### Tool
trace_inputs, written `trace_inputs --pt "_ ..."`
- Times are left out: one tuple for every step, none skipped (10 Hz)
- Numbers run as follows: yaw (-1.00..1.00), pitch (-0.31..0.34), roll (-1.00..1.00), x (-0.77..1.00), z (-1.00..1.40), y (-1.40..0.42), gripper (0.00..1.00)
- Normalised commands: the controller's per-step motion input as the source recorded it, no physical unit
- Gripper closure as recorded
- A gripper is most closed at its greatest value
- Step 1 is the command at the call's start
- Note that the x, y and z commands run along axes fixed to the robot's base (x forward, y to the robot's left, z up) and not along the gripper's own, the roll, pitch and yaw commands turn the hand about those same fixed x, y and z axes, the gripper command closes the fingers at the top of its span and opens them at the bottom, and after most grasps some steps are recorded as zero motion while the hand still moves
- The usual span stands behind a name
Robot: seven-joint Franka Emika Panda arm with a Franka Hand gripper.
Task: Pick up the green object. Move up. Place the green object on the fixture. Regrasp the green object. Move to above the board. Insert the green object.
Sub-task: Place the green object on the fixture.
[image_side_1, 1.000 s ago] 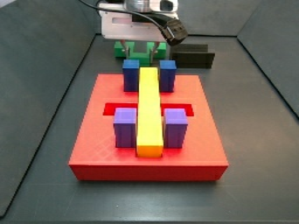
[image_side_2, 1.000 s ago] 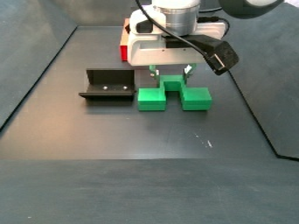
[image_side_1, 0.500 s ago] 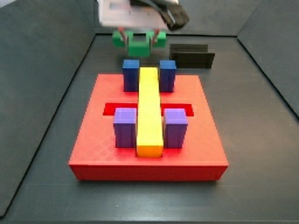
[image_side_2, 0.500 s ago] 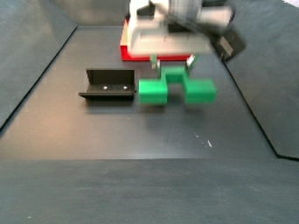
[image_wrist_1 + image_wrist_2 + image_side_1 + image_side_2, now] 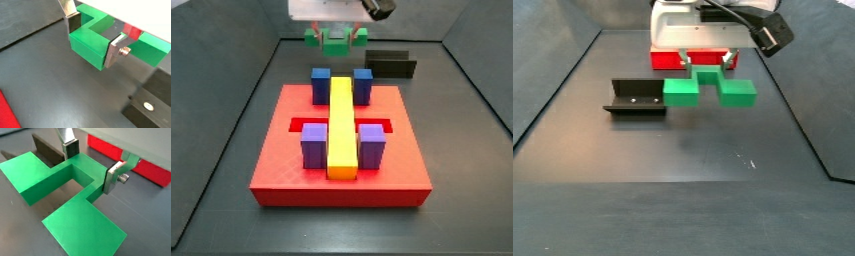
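The hand (image 5: 93,164) grips the green object (image 5: 708,90) by the bridge of its notch, holding it in the air above the floor, beside the fixture (image 5: 635,98). The board (image 5: 341,146) carries the yellow bar (image 5: 342,129) and blue and purple blocks.

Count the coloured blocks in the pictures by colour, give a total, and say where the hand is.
Green: 1, block, held in the hand above the floor
Blue: 2, blocks
Purple: 2, blocks
Yellow: 1, bar
Total: 6
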Motion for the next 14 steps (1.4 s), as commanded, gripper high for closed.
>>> trace_inputs --pt "-0.1 -0.409 -0.98 0.43 0.21 0.1 1.0" --pt "-0.08 -0.354 -0.92 0.57 0.19 0.09 1.0" --pt "-0.07 -0.311 -0.89 0.64 0.15 0.09 1.0" --pt "-0.03 -0.249 -0.79 0.69 0.11 0.06 1.0" --pt "0.0 -0.071 -0.63 0.79 0.16 0.0 1.0" --pt "0.0 0.0 -0.52 0.88 0.18 0.0 1.0" --pt "-0.01 0.0 -0.51 0.94 0.2 0.0 1.0" --pt "-0.04 0.0 -0.54 0.92 0.23 0.0 1.0" --pt "-0.05 0.0 -0.64 0.79 0.22 0.04 1.0" --pt "-0.06 0.0 -0.81 0.69 0.18 0.05 1.0" --pt "-0.07 0.0 -0.93 0.63 0.22 0.06 1.0" --pt "-0.08 0.0 -0.98 0.61 0.2 0.07 1.0" --pt "-0.07 0.0 -1.0 0.53 0.13 0.07 1.0" --pt "-0.06 0.0 -0.89 0.53 0.0 0.0 1.0"
